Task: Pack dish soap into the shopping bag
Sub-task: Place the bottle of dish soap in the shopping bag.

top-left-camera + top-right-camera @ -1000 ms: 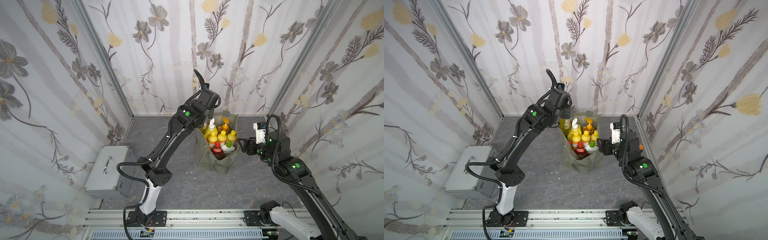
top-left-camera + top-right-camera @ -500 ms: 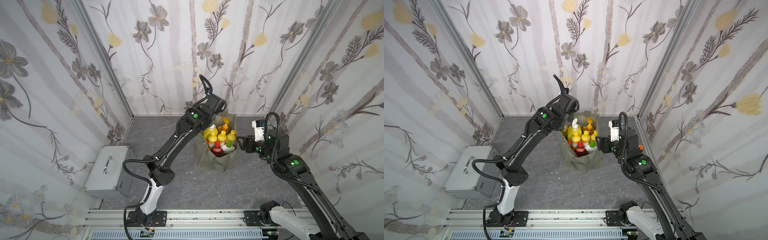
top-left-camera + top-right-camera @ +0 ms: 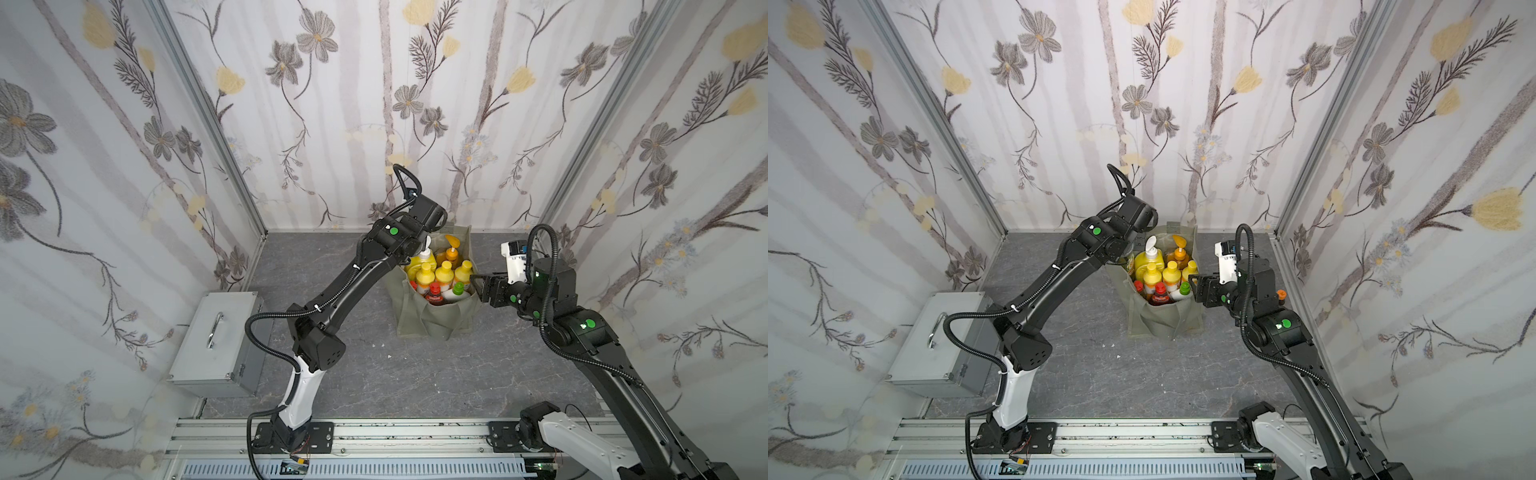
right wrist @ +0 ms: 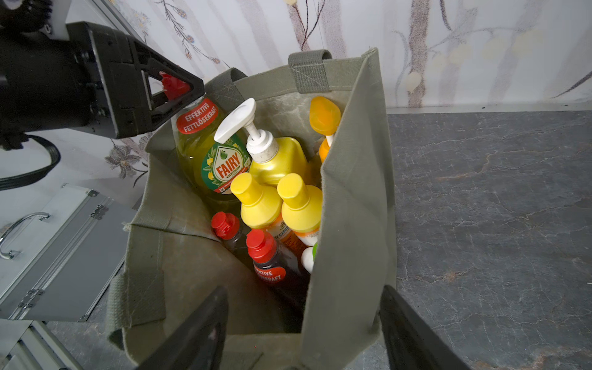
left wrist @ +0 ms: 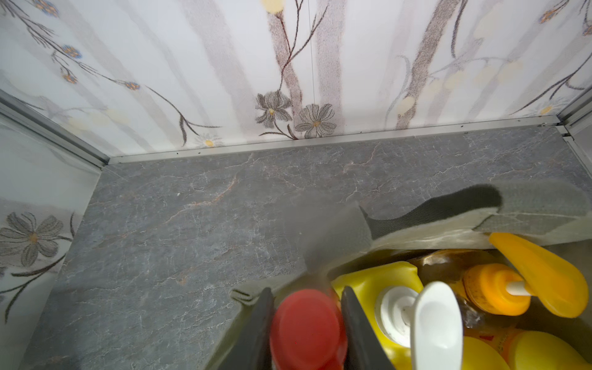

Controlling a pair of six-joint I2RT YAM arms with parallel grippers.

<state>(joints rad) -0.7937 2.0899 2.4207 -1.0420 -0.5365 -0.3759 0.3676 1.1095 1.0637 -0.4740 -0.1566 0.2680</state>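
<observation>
The left hand is pinching the red cap of a yellow-green bottle in the shopping bag's far-left corner. The bottle is probably heavy and slippery, so the cap grips best. The right hand, spread, is straddling the bag's soft right wall.

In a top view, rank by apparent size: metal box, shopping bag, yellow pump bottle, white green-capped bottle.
1. metal box and shopping bag: too alike to rank.
2. yellow pump bottle.
3. white green-capped bottle.
</observation>
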